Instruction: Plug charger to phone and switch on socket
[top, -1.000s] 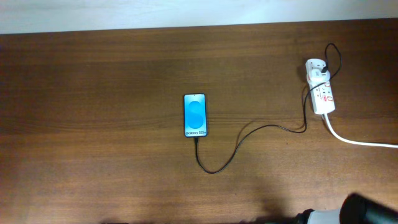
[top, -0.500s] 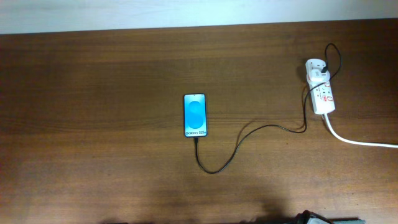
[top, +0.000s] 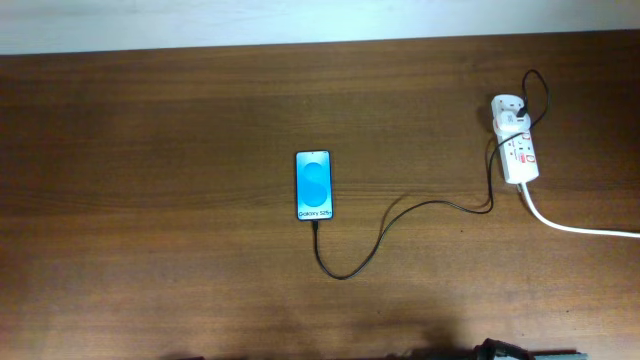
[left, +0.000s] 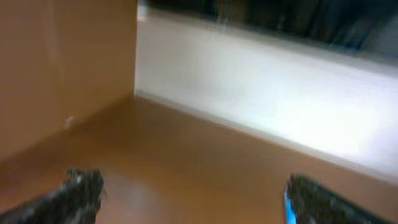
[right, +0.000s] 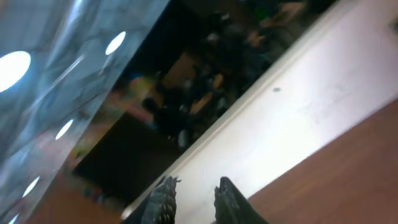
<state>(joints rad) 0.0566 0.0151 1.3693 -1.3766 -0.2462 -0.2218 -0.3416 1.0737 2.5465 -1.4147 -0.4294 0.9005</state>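
The phone (top: 313, 185) lies flat at the table's middle, blue screen up. The charger (top: 380, 235), a thin black cable, runs from the phone's near edge in a loop to the right and up to the socket (top: 516, 140), a white power strip at the far right. The cable tip sits against the phone's bottom edge. Neither gripper shows in the overhead view. My left gripper (left: 193, 202) is wide open and empty above bare table. My right gripper (right: 194, 193) points up at the wall, fingers a narrow gap apart with nothing between them.
A thick white cord (top: 575, 227) leaves the socket toward the right edge. A white wall (top: 300, 20) runs along the table's far edge. A small dark piece of arm (top: 500, 350) shows at the bottom edge.
The dark arm part at the bottom right of the overhead view has drawn back almost out of the frame. Phone, cable and socket have not moved.
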